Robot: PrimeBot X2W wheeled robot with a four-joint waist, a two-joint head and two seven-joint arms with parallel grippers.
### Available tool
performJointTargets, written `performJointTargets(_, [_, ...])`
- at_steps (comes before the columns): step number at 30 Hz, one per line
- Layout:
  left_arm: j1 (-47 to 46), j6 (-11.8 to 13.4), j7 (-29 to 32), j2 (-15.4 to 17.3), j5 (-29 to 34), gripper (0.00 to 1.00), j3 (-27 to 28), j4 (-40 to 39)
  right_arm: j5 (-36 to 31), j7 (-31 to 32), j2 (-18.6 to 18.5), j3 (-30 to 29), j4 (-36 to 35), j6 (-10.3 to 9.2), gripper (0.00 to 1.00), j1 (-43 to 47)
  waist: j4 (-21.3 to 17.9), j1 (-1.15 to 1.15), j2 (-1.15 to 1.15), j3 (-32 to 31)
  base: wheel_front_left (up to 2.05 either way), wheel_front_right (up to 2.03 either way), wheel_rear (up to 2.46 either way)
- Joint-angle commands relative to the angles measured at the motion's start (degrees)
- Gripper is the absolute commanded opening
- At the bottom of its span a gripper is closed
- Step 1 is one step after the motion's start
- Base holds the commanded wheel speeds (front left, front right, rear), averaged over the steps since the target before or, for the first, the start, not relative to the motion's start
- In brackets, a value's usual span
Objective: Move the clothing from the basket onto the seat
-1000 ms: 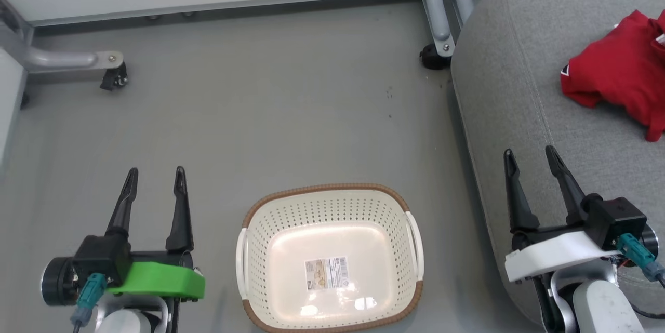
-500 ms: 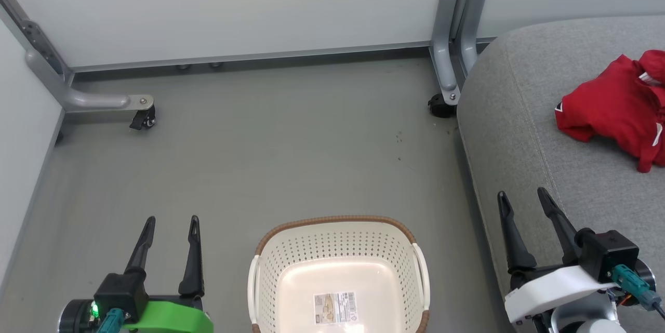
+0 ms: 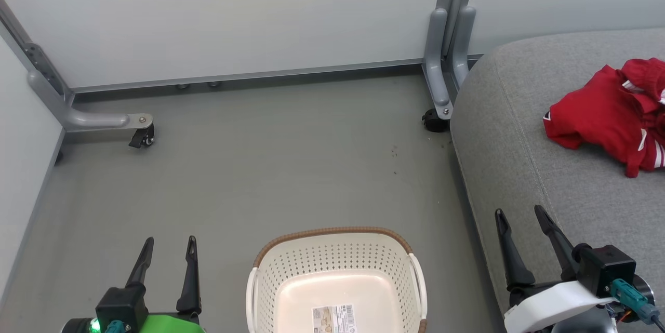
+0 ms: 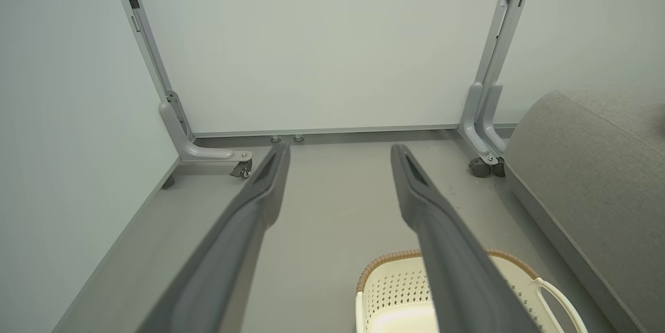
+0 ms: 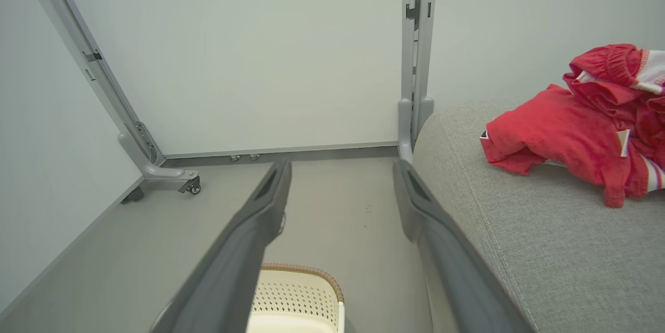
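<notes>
Glossy perforated plastic basket (image 3: 332, 265); matt woven-cloth seat (image 3: 519, 130).

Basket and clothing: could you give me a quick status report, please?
Left gripper and right gripper open, empty. Clothing lies on the seat. Basket holds just its label, as far as seen. Nothing in the way.

Looking across a matte grey floor (image 3: 291, 177), dotted with a few dark specks (image 3: 394, 154). Being closed in at the back and left by pale partition panels (image 3: 234, 16) framed by grey metal posts (image 3: 449, 37). Standing on curved feet (image 3: 98, 121) with small black castors (image 3: 141, 138). Taking soft, even light.
</notes>
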Motion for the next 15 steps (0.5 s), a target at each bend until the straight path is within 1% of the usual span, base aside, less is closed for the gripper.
performJointTargets(1, [1.1, -0.4, -0.2, -0.1, 0.4, 1.0, 0.3, 0.2, 0.3, 0.0, -0.2, 0.0, -0.4, 0.0, 1.0, 0.7, 0.0, 0.01, 0.0, -0.1, 0.0, 0.0, 0.0])
performJointTargets(15, [1.0, -1.3, -0.2, -1.1, 1.5, 1.0, 1.6, 1.4, 0.9, -0.2, -0.2, 0.0, -0.5, 0.0, 1.0, 1.0, 0.1, 0.01, 0.0, -0.3, 0.0, 0.0, 0.0])
